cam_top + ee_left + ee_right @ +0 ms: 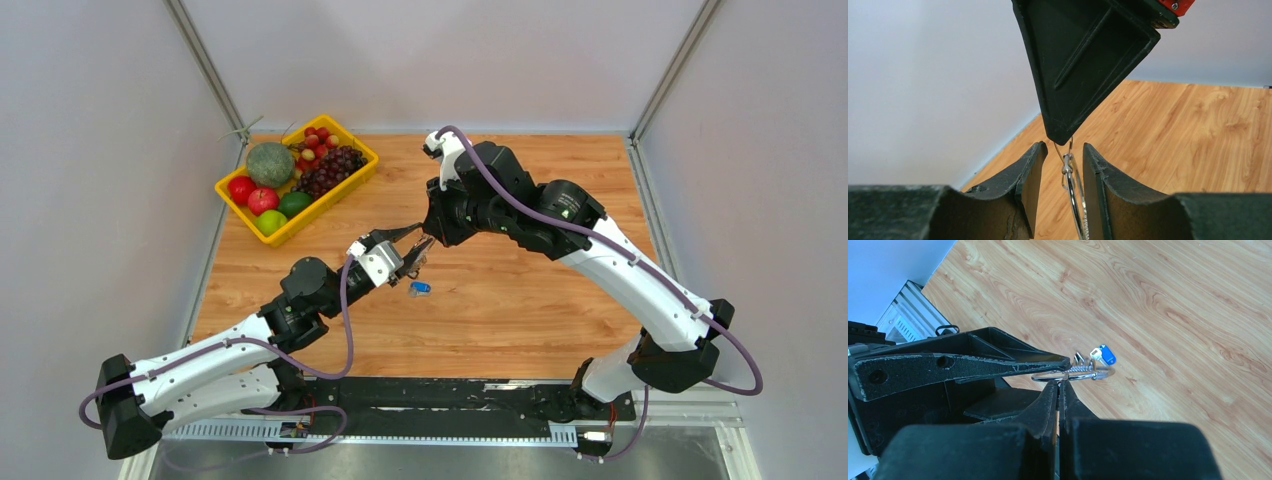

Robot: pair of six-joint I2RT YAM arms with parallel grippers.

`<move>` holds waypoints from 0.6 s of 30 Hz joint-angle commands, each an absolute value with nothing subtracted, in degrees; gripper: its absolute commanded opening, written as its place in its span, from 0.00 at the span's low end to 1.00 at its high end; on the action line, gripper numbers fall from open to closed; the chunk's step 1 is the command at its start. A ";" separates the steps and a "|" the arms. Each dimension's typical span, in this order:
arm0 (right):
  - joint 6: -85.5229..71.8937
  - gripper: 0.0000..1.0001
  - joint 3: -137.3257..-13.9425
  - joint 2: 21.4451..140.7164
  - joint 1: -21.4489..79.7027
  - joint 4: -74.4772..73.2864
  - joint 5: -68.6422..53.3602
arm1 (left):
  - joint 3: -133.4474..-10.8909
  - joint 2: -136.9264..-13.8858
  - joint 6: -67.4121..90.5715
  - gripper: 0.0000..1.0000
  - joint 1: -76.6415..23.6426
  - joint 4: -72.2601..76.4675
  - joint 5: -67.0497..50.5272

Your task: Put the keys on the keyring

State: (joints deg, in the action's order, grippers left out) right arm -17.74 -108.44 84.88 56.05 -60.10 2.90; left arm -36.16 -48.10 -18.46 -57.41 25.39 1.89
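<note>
You have one ring and two keys; the right gripper [1058, 385] is pinched tight on the ring [1070, 375] above the table's [520, 310] middle; a silver key [1080, 368] lies along it; the left gripper [1063, 147] stands narrowly apart around the ring; the blue key [421, 289] lies on the table below; one yellow basket [300, 225] at the far left corner holds one melon [270, 163], two apples [241, 188], two limes [295, 203] and grapes [335, 165].

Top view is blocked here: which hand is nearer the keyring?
Right. The right hand is shut on the keyring; the left hand is open, a finger each side of it, not touching.
</note>
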 commanded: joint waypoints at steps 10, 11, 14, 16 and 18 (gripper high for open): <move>-18.08 0.00 -111.80 84.57 55.91 -56.58 2.67 | -36.32 -47.69 -19.58 0.40 -57.50 26.72 2.42; -18.10 0.00 -111.72 84.55 55.92 -56.60 2.64 | -36.31 -47.66 -19.59 0.40 -57.49 26.76 2.56; -18.11 0.00 -111.73 84.56 55.90 -56.50 2.56 | -36.22 -47.49 -19.68 0.39 -57.52 26.89 2.79; -18.15 0.00 -111.71 84.51 55.93 -56.51 2.64 | -36.17 -47.40 -19.64 0.38 -57.52 26.89 2.81; -18.10 0.00 -111.77 84.47 55.95 -56.42 2.65 | -36.19 -47.38 -19.64 0.37 -57.51 26.77 2.93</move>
State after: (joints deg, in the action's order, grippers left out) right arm -17.76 -109.14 84.97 56.05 -59.27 2.90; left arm -36.16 -48.10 -18.50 -57.41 25.17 2.37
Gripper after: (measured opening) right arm 0.008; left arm 0.381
